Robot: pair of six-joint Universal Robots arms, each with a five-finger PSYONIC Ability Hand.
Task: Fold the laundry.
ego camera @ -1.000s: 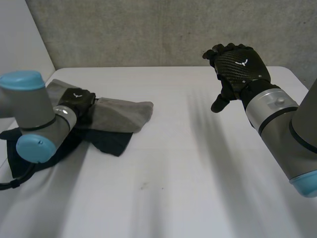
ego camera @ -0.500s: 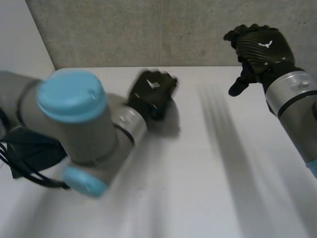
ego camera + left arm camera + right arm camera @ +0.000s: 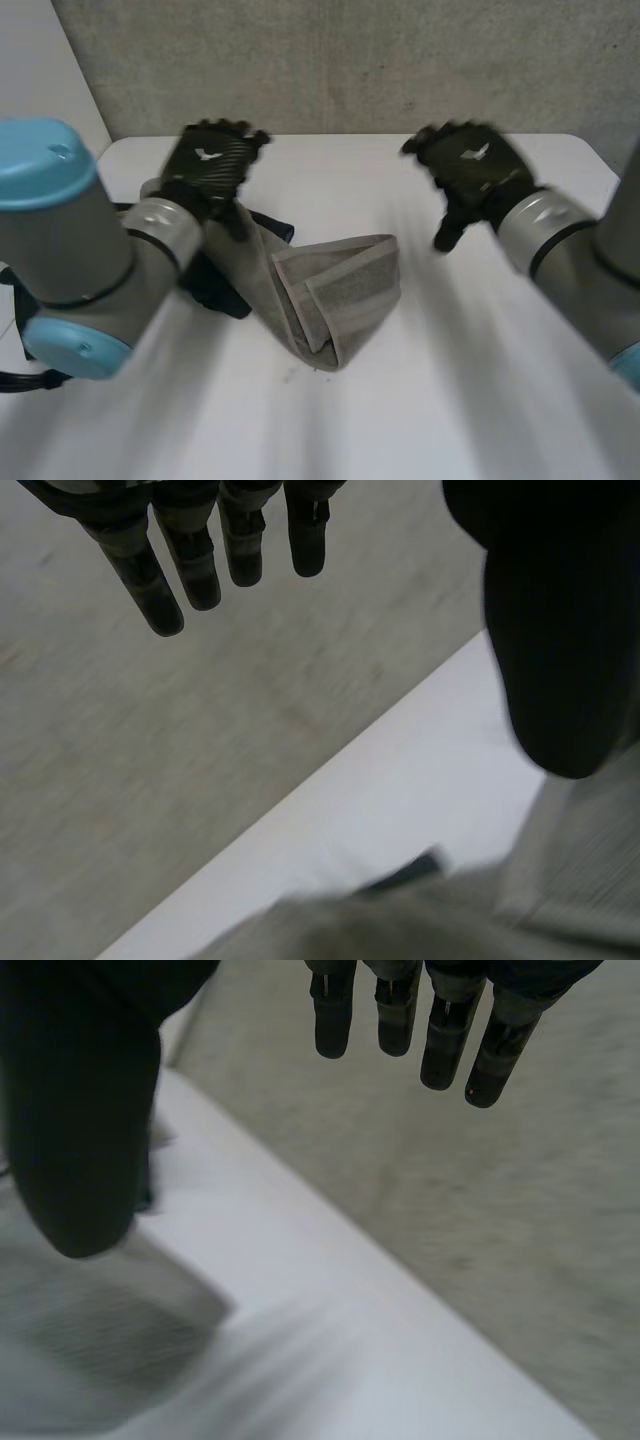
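In the head view the table (image 3: 450,400) spans the lower frame, and the wall (image 3: 350,60) runs across the top behind it. 2 pieces of laundry lie on the table. The cloth (image 3: 335,295) is just left of centre, its far end running up and left toward the left hand (image 3: 210,165) in the upper left. A second garment (image 3: 215,292) lies left of the cloth, partly under it and beside the left arm (image 3: 90,260). The right hand (image 3: 470,172) is in the upper right, well apart from the cloth.
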